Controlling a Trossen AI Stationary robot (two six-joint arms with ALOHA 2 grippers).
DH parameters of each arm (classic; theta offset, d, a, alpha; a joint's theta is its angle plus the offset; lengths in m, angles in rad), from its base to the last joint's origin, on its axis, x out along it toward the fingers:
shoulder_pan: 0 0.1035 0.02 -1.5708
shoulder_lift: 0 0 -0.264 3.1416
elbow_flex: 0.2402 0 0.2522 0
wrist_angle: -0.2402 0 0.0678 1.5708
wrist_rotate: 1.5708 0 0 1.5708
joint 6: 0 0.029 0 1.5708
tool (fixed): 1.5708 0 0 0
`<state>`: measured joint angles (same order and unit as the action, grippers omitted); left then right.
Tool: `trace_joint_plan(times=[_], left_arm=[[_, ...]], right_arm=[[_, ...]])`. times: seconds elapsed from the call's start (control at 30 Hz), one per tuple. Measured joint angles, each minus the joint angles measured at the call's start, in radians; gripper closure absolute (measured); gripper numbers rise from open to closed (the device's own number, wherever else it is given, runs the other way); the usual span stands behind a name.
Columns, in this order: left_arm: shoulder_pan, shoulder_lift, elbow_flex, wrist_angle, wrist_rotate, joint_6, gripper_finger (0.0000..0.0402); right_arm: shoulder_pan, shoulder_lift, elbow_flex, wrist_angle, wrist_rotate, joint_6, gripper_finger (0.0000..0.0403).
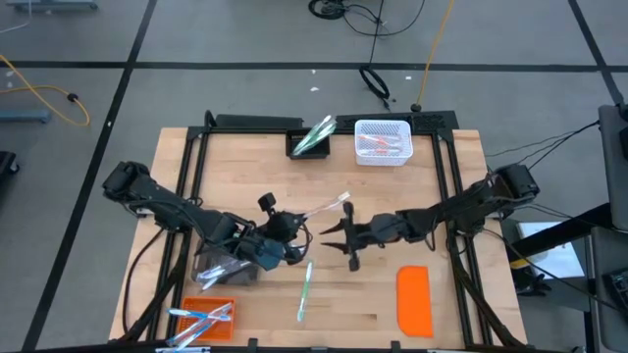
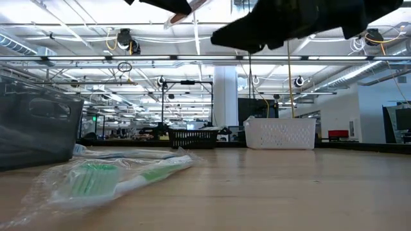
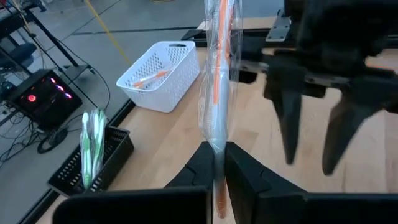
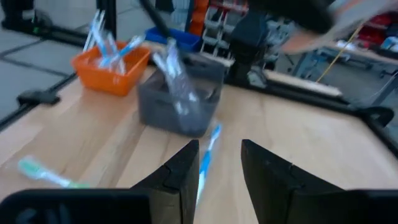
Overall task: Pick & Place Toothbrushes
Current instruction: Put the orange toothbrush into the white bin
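My left gripper (image 3: pixel 217 163) is shut on a plastic-wrapped toothbrush (image 1: pixel 322 210) with an orange and white handle, held in the air over the table's middle. My right gripper (image 1: pixel 337 243) hangs open just to the right of it, its fingers (image 3: pixel 297 118) beside the wrapped toothbrush and touching nothing. A wrapped green toothbrush (image 1: pixel 305 289) lies flat on the table nearer the front edge, large in the low view (image 2: pixel 115 176). A blue toothbrush (image 4: pixel 208 154) lies on the wood ahead of my right gripper (image 4: pixel 217 174). My left gripper pinches the wrapped toothbrush near one end of its handle (image 3: pixel 217 144) between its two fingers, wrapper and all. A short stub (image 3: pixel 218 202) pokes back past the fingers. The rest runs on ahead, slanting toward the table's far right, lifted clear of the table.
White basket (image 1: pixel 381 140) holds orange toothbrushes and black basket (image 1: pixel 312 137) green ones, both at the far edge. Orange basket (image 1: pixel 201 319) with blue toothbrushes and a grey bin (image 1: pixel 226 265) of wrapped toothbrushes stand at the front left. A flat orange lid (image 1: pixel 414 299) lies front right.
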<state>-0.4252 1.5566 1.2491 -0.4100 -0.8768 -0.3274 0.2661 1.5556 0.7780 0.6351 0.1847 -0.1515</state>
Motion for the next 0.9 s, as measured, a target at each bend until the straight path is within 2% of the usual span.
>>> trace_joint_plan(times=[0.17,0.33,0.57,0.7,0.9], left_arm=[[-0.001,0.0,0.0,0.004,-0.002,0.012,0.0396],[-0.003,0.0,0.0,0.006,-0.017,0.012,0.0383],[-0.003,0.0,0.0,0.015,-0.02,0.019,0.0393],[-0.003,0.0,0.0,0.015,-0.022,0.019,0.0383],[-0.003,0.0,0.0,0.02,-0.022,0.038,0.0395]], right_arm=[[-0.032,-0.075,0.0,-0.015,-0.003,-0.027,0.0291],[-0.063,-0.135,0.0,-0.038,-0.004,-0.03,0.0291],[-0.097,-0.196,0.0,-0.038,-0.011,-0.05,0.0291],[-0.122,-0.226,0.0,-0.03,-0.077,-0.051,0.0291],[-0.153,-0.27,0.0,-0.018,-0.105,-0.052,0.0291]])
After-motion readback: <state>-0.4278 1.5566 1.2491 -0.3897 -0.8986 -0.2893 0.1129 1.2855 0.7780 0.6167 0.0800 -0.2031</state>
